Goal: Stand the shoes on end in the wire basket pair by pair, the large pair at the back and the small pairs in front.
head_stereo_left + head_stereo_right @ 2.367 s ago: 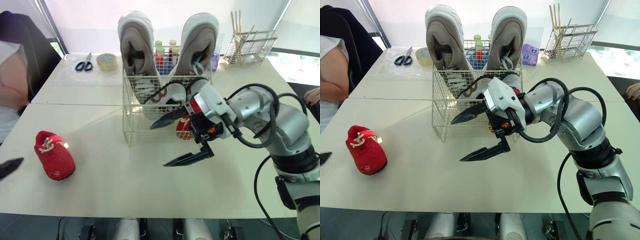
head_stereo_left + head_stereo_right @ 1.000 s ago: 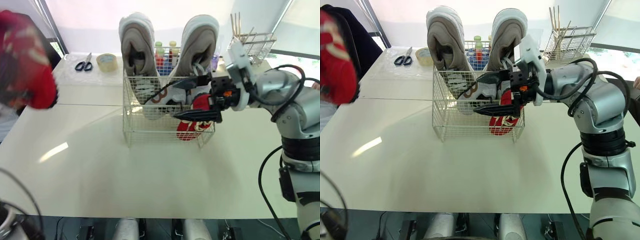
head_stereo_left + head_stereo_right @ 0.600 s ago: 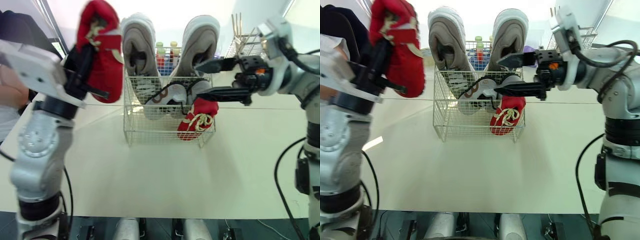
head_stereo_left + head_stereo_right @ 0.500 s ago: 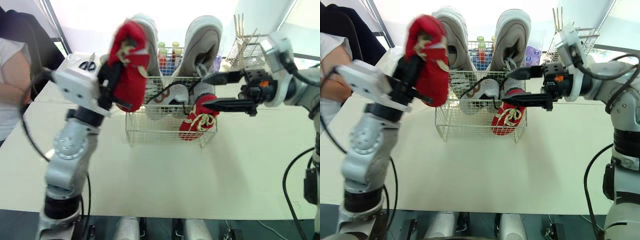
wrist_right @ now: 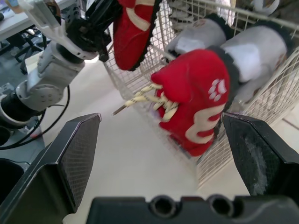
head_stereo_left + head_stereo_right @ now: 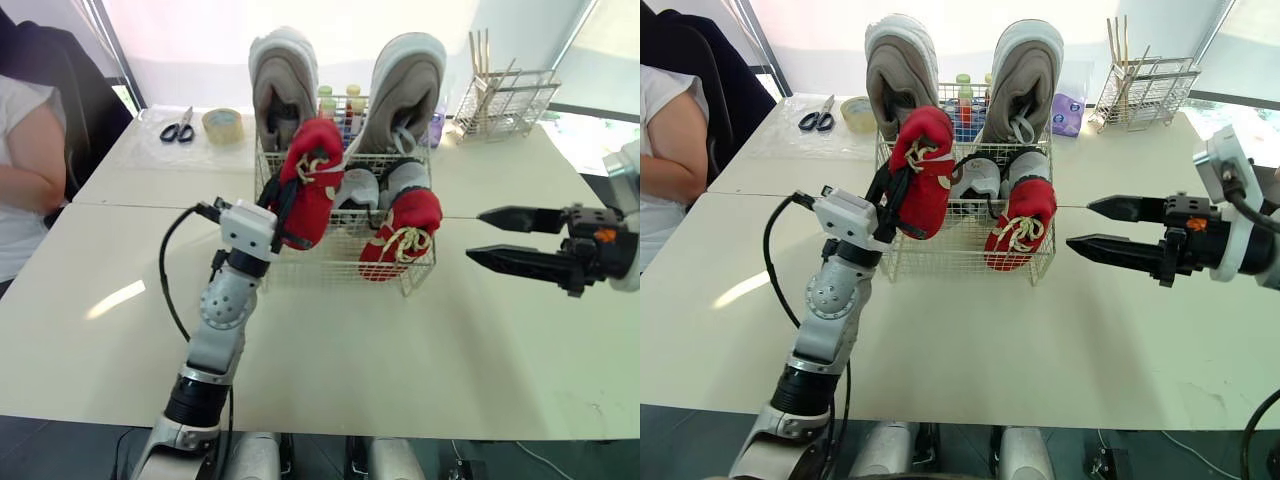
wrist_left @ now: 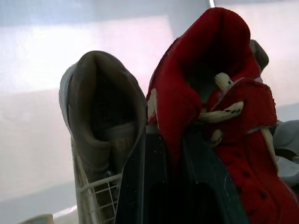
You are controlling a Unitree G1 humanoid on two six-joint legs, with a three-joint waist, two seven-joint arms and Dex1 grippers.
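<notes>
Red shoe (image 6: pixel 314 190) lifted to basket (image 6: pixel 340 258) front, cream laces, left claw (image 6: pixel 288 195) gripping

The held red shoe (image 6: pixel 312 180) hides the left end effector's (image 6: pixel 283 203) fingertips; it and the other red shoe (image 6: pixel 402 232) cover part of the grey pair (image 6: pixel 356 190).
</notes>
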